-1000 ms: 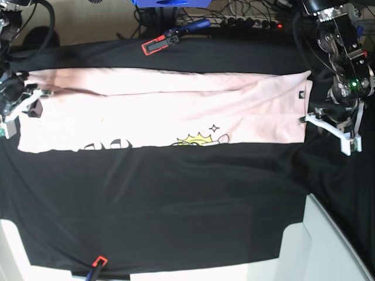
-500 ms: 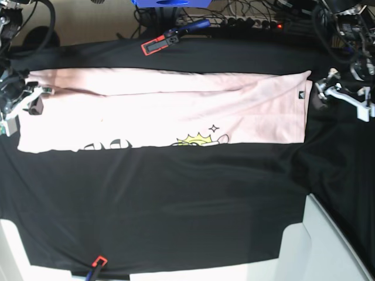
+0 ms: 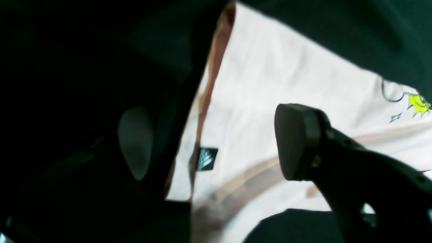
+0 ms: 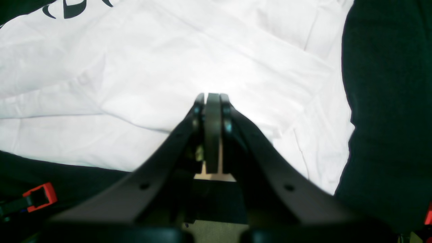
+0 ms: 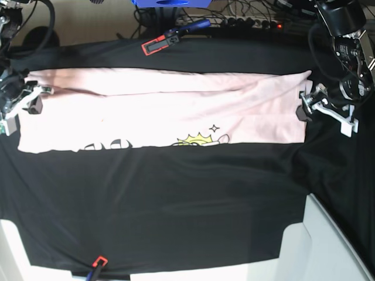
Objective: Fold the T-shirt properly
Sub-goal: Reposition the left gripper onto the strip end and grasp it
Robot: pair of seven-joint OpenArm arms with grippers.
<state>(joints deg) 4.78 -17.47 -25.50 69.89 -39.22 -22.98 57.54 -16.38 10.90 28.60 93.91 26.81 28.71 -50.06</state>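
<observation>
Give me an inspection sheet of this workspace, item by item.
Surface: black cloth covers the table.
Job's things: T-shirt lies folded into a long band, yellow graphic at its near edge.
Clutter: orange-tipped clamp at far edge; another clamp at near edge.
Grippers: left gripper open over the shirt's tagged end; right gripper shut at the other end, shirt beneath.
Cables: tangle behind the table.
Surroundings: blue object at the back.
</observation>
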